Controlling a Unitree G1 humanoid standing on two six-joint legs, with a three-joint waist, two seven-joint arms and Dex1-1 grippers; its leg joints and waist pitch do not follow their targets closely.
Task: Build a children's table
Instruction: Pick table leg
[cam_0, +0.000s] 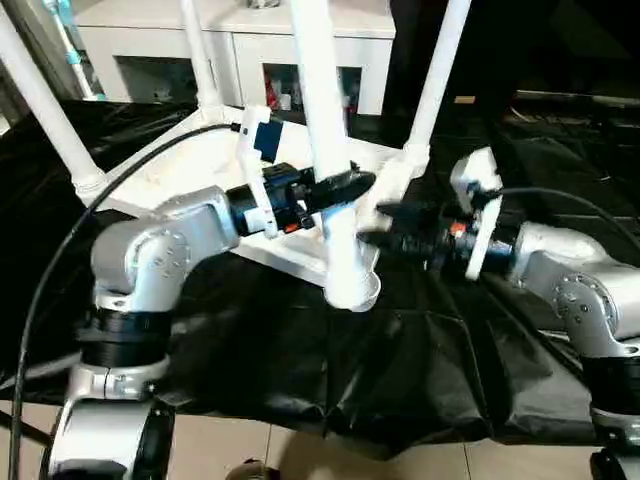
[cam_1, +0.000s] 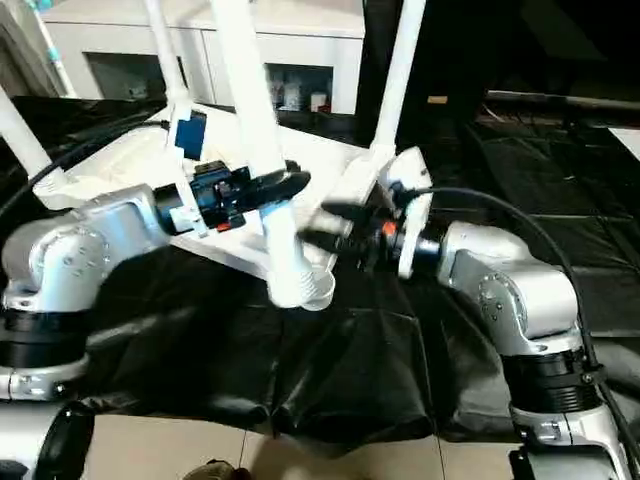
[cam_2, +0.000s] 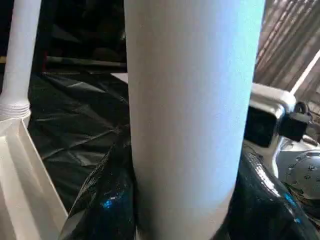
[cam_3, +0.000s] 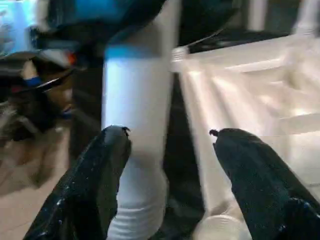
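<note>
The children's table top (cam_0: 190, 150) lies upside down on the black cover. Three white legs (cam_0: 435, 80) stand up from its other corners. A fourth leg (cam_0: 320, 80) is held up beside the near corner socket (cam_0: 352, 288); its lower end is not in it. My left gripper (cam_0: 345, 187) is shut on this leg at mid-height, and in the left wrist view the tube (cam_2: 190, 100) fills the space between the black fingers (cam_2: 105, 200). My right gripper (cam_0: 372, 225) is open just right of the leg's lower part. Its two fingers (cam_3: 100, 170) stand spread, with the leg (cam_3: 137, 110) beyond them.
A white glass-door cabinet (cam_0: 240, 50) stands behind the work table. The black cover (cam_0: 300, 370) hangs in folds over the front edge, with tan floor (cam_0: 300, 455) below. A black cable (cam_0: 60, 260) loops over my left arm and another (cam_0: 570, 200) over my right.
</note>
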